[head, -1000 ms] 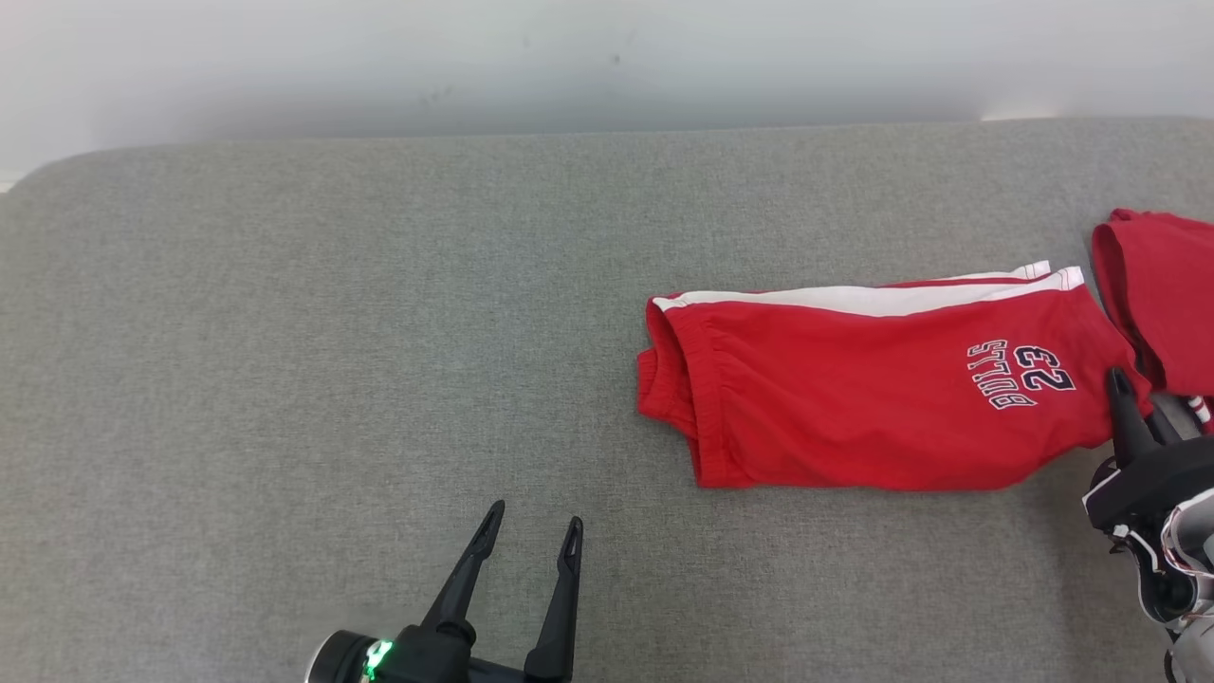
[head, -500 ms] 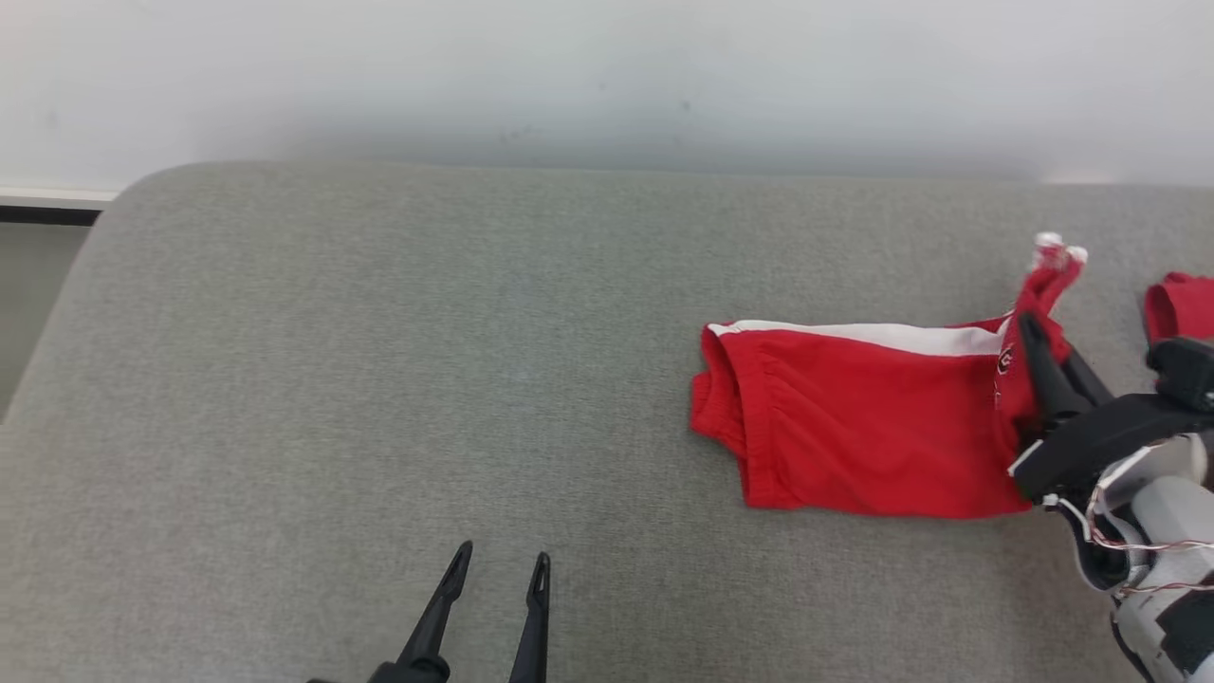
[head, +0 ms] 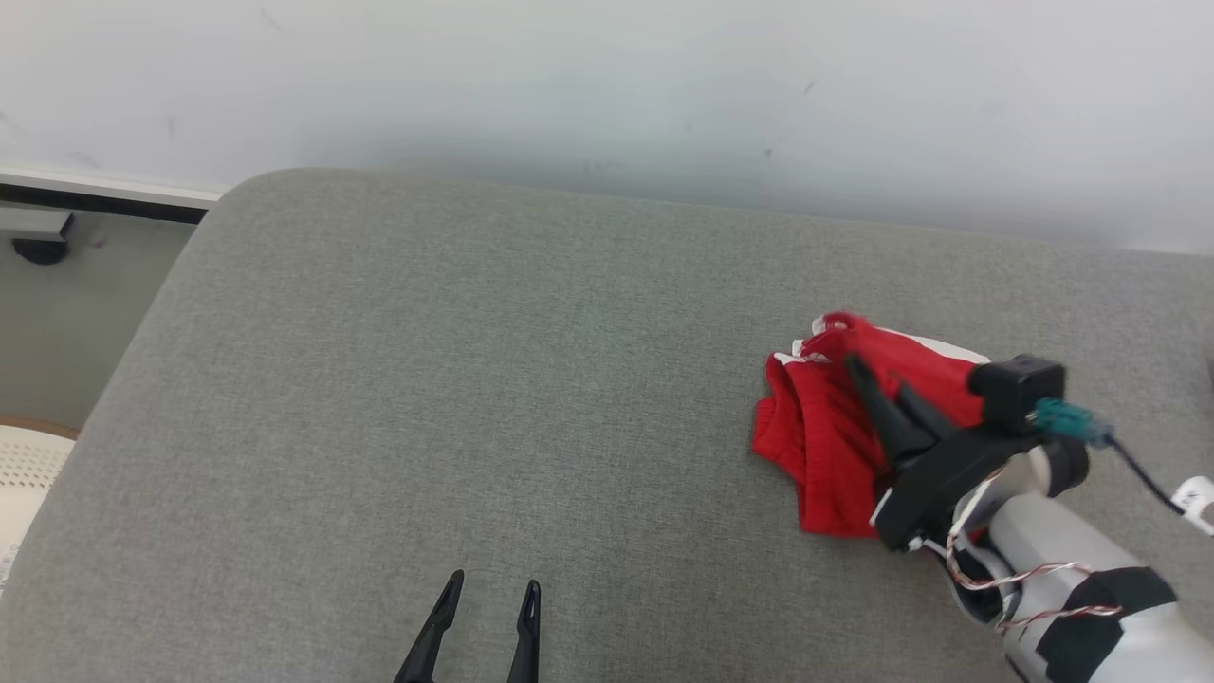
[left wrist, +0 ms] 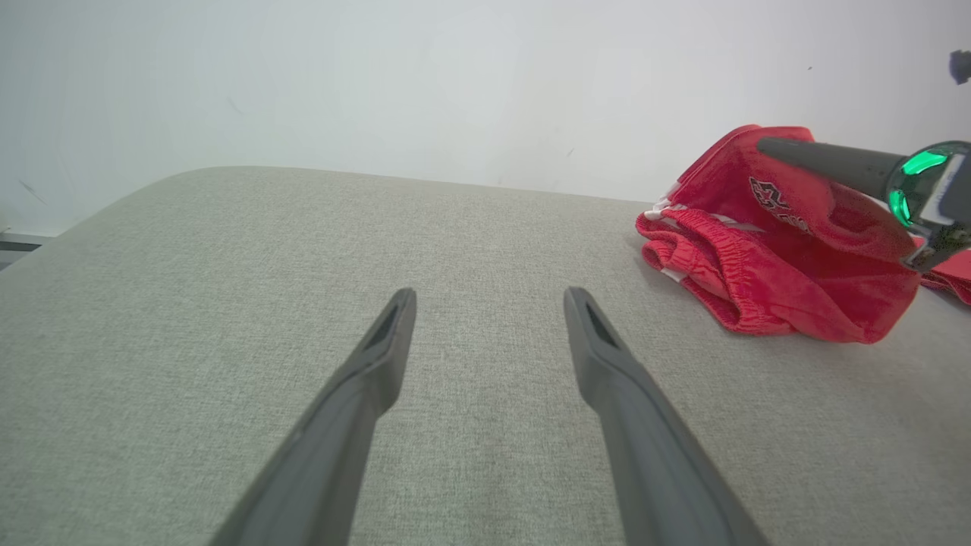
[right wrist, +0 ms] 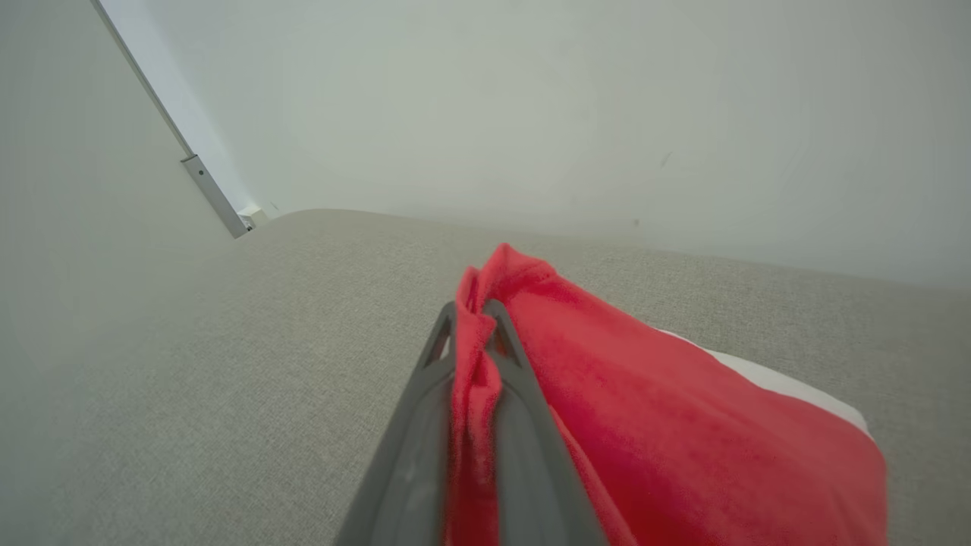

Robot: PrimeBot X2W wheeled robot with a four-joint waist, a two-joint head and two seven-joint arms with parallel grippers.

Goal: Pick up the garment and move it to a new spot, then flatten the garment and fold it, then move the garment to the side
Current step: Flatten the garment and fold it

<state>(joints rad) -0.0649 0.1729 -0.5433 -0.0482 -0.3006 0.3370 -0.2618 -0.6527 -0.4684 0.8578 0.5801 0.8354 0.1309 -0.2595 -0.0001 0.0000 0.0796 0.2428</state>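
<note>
The garment (head: 827, 446) is a pair of red shorts with a white side stripe, lying half doubled over itself at the right of the grey surface. My right gripper (head: 858, 365) is shut on its leg-end edge, lifted and carried over the waistband side; red cloth (right wrist: 474, 356) is pinched between the two fingers in the right wrist view. In the left wrist view the garment (left wrist: 766, 250) sits at the upper right with the right gripper's fingers over it. My left gripper (head: 488, 593) stands open near the front edge, well left of the garment, holding nothing (left wrist: 489, 299).
The grey padded surface (head: 455, 379) ends in a rounded corner at the far left, with floor and a pale basket (head: 24, 474) beyond it. A white wall (head: 607, 85) runs along the back. A second red piece (left wrist: 952, 273) peeks in at the right edge of the left wrist view.
My right gripper has lifted the garment's right end and carried it left over the rest, so the shorts now lie doubled. The head camera has turned left. The left gripper stays open.
</note>
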